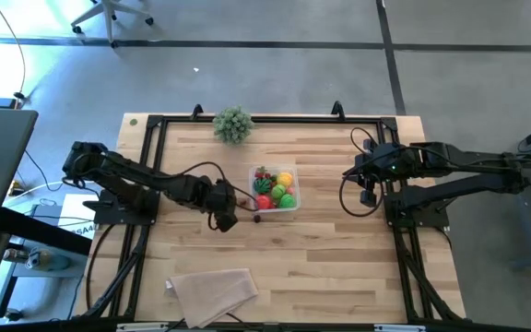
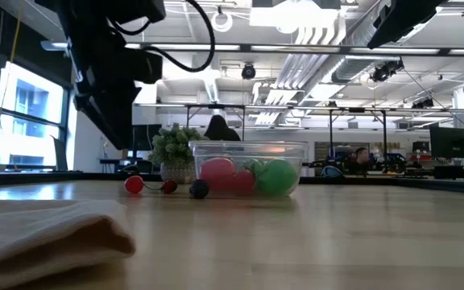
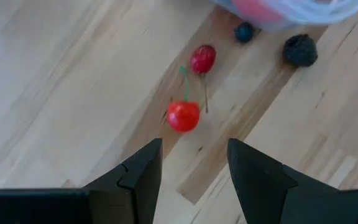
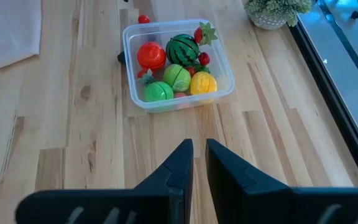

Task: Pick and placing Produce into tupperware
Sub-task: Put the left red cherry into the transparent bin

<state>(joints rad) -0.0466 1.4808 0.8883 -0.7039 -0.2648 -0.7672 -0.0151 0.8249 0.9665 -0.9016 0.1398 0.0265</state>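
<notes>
The clear tupperware (image 1: 276, 189) sits mid-table and holds several toy produce pieces: a red one (image 4: 151, 55), a striped watermelon ball (image 4: 182, 48), green ones and a yellow one (image 4: 202, 82). Outside it, on the table by its near-left corner, lie two red cherries (image 3: 183, 116) on separate stems, a small blue berry (image 3: 244, 32) and a dark berry (image 3: 300, 51). My left gripper (image 3: 194, 163) hovers open above the table just short of the cherries and touches nothing. My right gripper (image 4: 199, 155) is shut, empty, to the right of the container.
A bushy grey-green plant (image 1: 233, 124) stands near the far edge. A folded beige cloth (image 1: 212, 290) lies at the near edge, left of centre. A black frame (image 1: 151, 138) runs along the table's sides. Bare wood lies between the container and the cloth.
</notes>
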